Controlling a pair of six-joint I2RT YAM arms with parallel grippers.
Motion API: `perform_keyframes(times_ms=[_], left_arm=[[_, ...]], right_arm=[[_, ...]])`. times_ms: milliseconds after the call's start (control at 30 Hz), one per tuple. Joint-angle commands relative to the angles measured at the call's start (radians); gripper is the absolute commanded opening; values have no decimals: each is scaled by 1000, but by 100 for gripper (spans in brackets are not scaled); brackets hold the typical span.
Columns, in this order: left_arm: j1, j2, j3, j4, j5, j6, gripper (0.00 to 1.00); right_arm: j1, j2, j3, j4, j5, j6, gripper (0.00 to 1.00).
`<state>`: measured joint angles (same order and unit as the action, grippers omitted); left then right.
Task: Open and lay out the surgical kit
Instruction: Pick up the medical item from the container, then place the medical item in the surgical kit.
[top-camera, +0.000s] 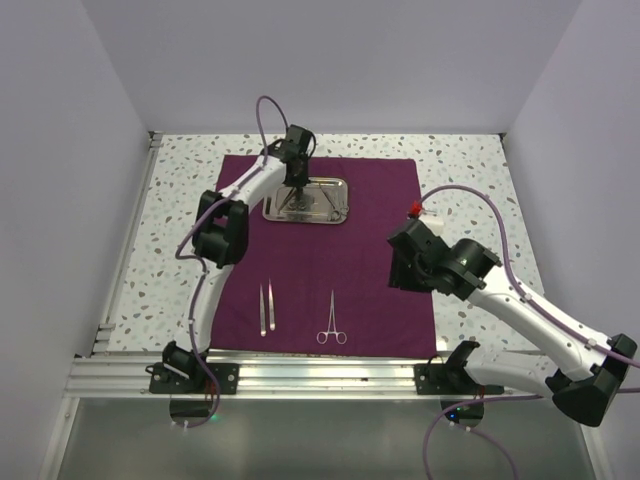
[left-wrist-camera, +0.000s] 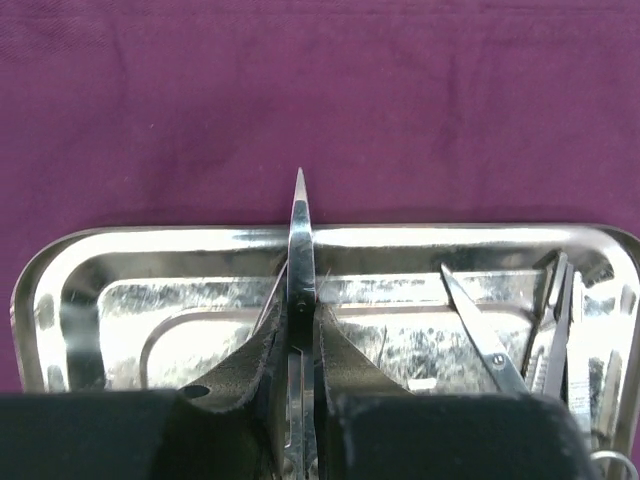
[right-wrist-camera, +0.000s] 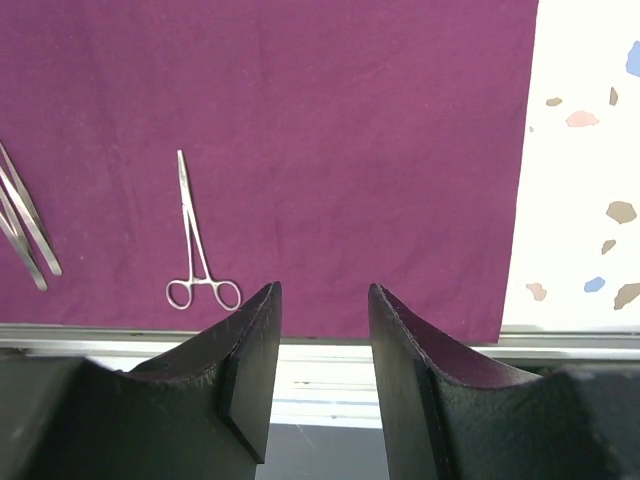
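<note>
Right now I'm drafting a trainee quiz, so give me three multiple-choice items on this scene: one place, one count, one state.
1. The forceps lies: A on the cloth, outside the tray; B in the tray; C on bare table.
2. Tweezers on the cloth: A one; B two; C four.
3. The left gripper is: A open; B shut on scissors; C out of view.
Answers: A, it lies on purple cloth clear of the tray; B, two lie side by side; B, it clamps them over the tray.
</note>
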<state>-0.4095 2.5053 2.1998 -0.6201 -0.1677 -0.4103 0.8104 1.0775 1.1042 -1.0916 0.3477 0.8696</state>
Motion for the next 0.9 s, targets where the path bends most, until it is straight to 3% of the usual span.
perform_keyframes(times_ms=[0,167,233,267,300,400,567,667,867], left_arm=[[11,-154,-31,-18,-1,-33,0],[-18,-328,-123,-20,7,-79,0],[-46,-390,-225,-20,-15,-90,0],[-81,-458,-273,-15,-30,-97,0],[-100,-495,-378,6,-39,-120,0],[-173,-637,-609,58,-35,-191,0],[-311,-805,-921,109,-27,-323,0],[-402,-838,-1030,121,-46,-392,0],[-492,-829,-1118,192,-7,-466,0]], right_arm=[[-4,-27,-18,53,-7,-12,44],[-4,10,-3,97,-12,-40,47],[-5,25,-1,116,-10,-44,54],[-5,32,3,128,-7,-47,61],[-7,39,5,134,-6,-49,80],[-8,70,25,150,2,-66,98],[-11,113,51,160,2,-95,98],[-11,121,54,157,1,-104,98],[-11,82,8,141,4,-98,98]])
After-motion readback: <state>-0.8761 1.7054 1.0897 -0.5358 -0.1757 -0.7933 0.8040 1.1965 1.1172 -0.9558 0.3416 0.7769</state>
